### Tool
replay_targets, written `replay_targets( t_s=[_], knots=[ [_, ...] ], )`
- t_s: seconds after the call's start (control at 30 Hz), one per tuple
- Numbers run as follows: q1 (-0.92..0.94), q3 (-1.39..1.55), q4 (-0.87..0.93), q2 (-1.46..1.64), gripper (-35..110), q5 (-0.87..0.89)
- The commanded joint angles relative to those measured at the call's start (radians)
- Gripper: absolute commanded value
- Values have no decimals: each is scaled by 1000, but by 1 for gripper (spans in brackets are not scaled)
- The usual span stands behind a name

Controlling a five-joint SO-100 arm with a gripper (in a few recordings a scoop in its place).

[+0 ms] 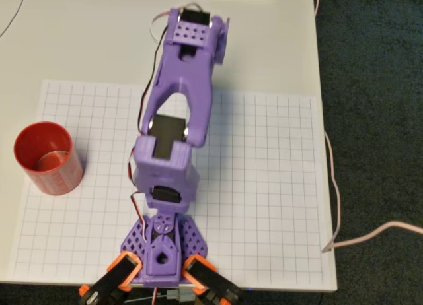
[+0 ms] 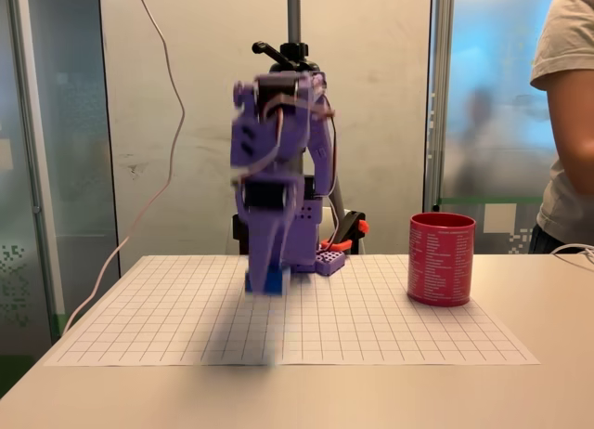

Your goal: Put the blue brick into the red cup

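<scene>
In the fixed view my purple gripper [image 2: 266, 273] points straight down left of centre, blurred by motion. The blue brick [image 2: 276, 283] shows at its tip, and the fingers look shut on it, a little above the grid paper with a soft shadow beneath. The red cup [image 2: 442, 259] stands upright to the right of the gripper, well apart from it. In the overhead view the red cup [image 1: 49, 158] sits at the left edge of the grid, its inside looking bare. There the arm's wrist [image 1: 195, 34] reaches past the grid's top edge and hides the fingers and the brick.
The white grid paper [image 1: 264, 186] covers most of the table. My arm's base [image 1: 162, 245] is clamped at the bottom edge in the overhead view. A cable [image 1: 334, 186] runs along the table's right side. A person [image 2: 566, 113] stands at the right edge of the fixed view.
</scene>
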Motion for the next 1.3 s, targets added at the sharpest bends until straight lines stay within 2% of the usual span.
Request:
replay_targets(
  t_s=[0.0, 0.2, 0.4, 0.6, 1.13, 1.27],
  knots=[
    [23, -183, 52, 196, 0, 18],
    [23, -279, 94, 307, 0, 31],
    [-52, -176, 81, 368, 0, 28],
    [-238, -115, 71, 373, 0, 92],
    [-943, -187, 256, 364, 0, 265],
    [-1062, -192, 278, 368, 0, 301]
  ],
)
